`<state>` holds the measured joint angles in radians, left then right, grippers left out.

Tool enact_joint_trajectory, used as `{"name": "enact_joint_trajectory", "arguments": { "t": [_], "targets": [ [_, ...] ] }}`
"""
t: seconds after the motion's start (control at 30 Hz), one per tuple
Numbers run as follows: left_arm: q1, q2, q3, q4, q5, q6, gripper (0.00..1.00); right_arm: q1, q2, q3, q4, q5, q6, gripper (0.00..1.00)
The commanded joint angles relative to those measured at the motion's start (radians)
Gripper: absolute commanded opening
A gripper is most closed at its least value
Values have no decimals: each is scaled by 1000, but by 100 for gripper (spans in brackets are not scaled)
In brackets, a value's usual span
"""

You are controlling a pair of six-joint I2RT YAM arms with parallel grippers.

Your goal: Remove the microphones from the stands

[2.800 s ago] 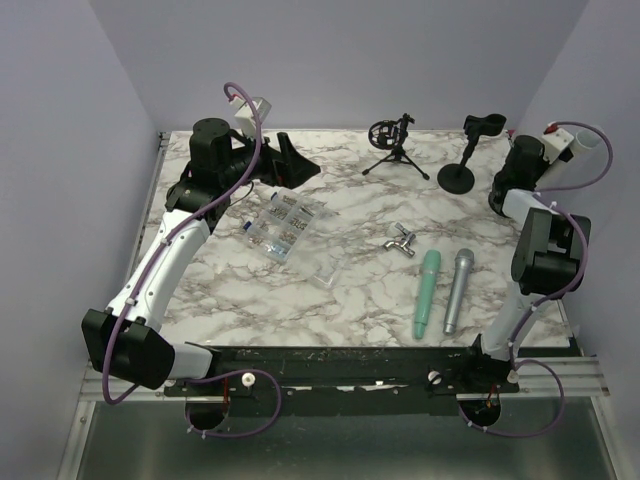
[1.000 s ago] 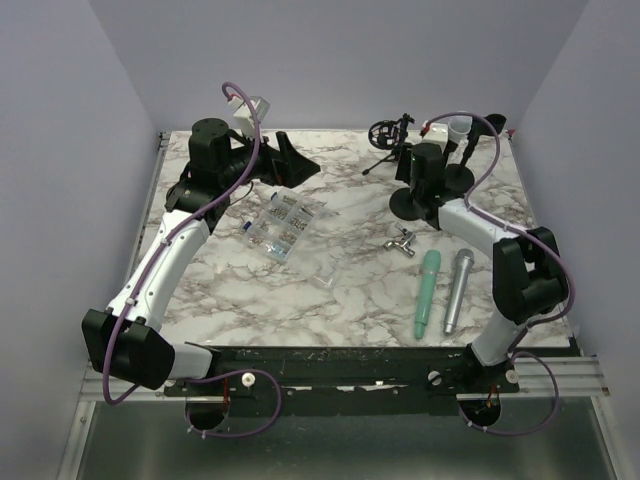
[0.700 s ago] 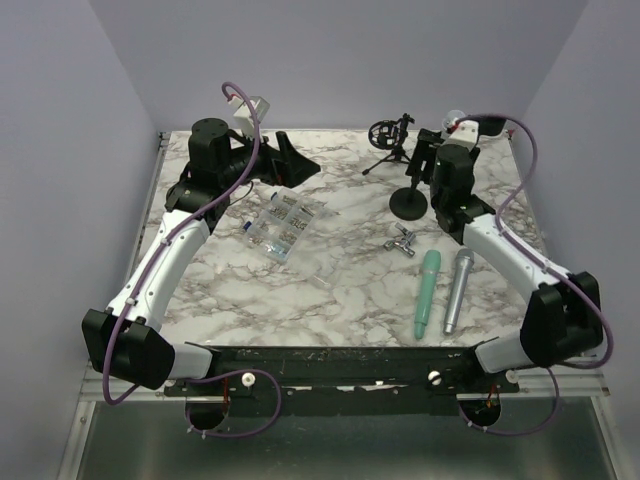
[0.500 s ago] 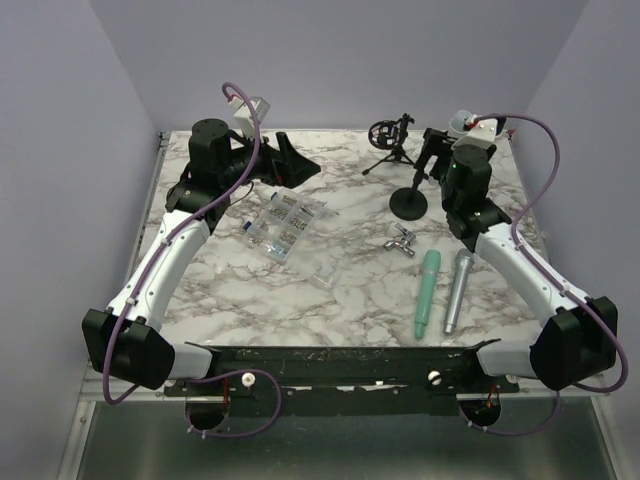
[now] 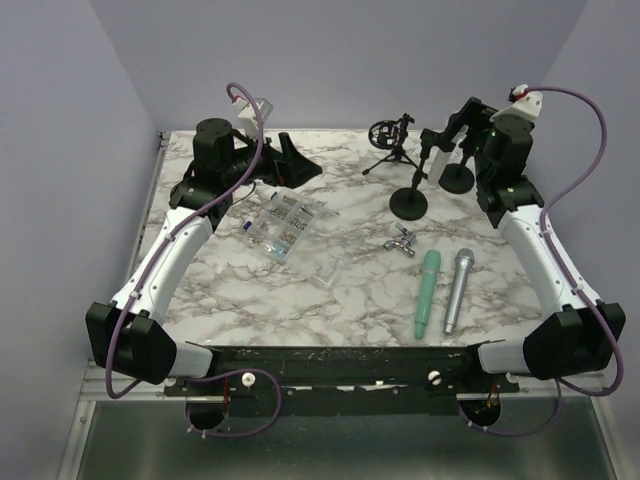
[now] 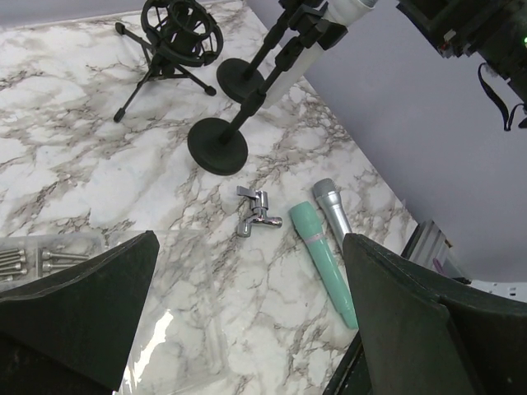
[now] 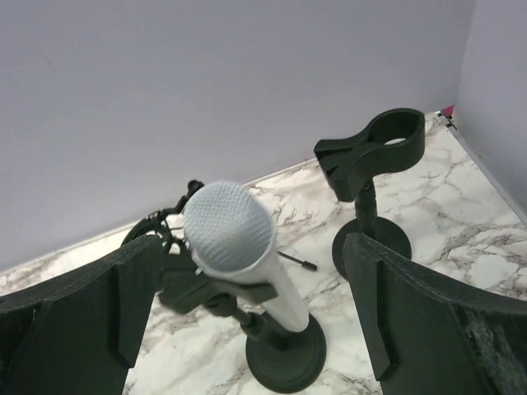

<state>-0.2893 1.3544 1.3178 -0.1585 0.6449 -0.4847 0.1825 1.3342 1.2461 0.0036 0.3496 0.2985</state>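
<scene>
A white microphone [image 7: 239, 247] with a mesh head sits tilted in the clip of a black round-based stand [image 7: 286, 360]. In the top view the microphone [image 5: 437, 159] and its stand [image 5: 408, 203] are at the back right of the table. My right gripper [image 7: 251, 276] hovers in front of the microphone, open, its fingers [image 7: 78, 317] well clear on both sides; in the top view the right gripper [image 5: 450, 130] hangs high. My left gripper [image 5: 290, 165] is at the back left, open and empty, far from the stand [image 6: 217, 145].
A second stand [image 7: 372, 164] with an empty clip is right of the first. A tripod shock mount [image 5: 390, 140] is behind. A green microphone [image 5: 428, 292], a silver microphone [image 5: 457, 290] and a metal fitting [image 5: 402, 241] lie on the marble. A clear screw box [image 5: 282, 222] lies centre left.
My right gripper has opened wide and drawn back up and to the right, away from the microphone on its stand. The left arm has hardly moved.
</scene>
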Motion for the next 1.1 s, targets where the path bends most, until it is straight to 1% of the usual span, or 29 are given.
{"name": "enact_joint_trajectory", "arguments": {
  "t": [0.0,0.13,0.3,0.37,0.47,0.57,0.7,0.73,0.8,0.87,0.93,1.0,1.03,1.07],
  "targets": [
    [-2,5,-5,23,41,-15,98,-60,71,77,-99,-168,49,100],
    [-2,11,-5,25,41,-11,99,-63,105,90,-63,-227,23,100],
    [-4,37,-14,42,49,-15,99,-63,146,118,-36,-241,0,100],
    [-7,39,-22,56,51,-13,99,-64,159,126,-30,-215,-17,100],
    [-30,31,-30,60,23,29,99,-63,168,127,-13,-165,-43,91],
    [-79,-1,-52,72,-35,109,99,-63,189,128,23,-169,-60,85],
    [-164,-48,-134,150,-109,224,99,-63,220,150,16,-160,-72,77],
    [-191,-55,-149,153,-118,257,99,-64,225,151,16,-163,-80,73],
    [-237,-68,-192,232,-118,304,98,-63,233,151,23,-173,-97,66],
    [-267,-80,-244,328,-111,312,98,-63,232,146,28,-175,-108,50],
    [-288,-75,-274,420,-99,302,99,-64,220,130,45,-196,-132,40],
    [-299,-42,-244,439,-85,297,99,-64,208,113,58,-210,-165,29],
    [-303,-12,-207,419,-78,300,99,-63,204,112,57,-207,-168,21],
    [-305,13,-166,394,-73,314,98,-63,201,109,55,-213,-165,11]
  ]
}}
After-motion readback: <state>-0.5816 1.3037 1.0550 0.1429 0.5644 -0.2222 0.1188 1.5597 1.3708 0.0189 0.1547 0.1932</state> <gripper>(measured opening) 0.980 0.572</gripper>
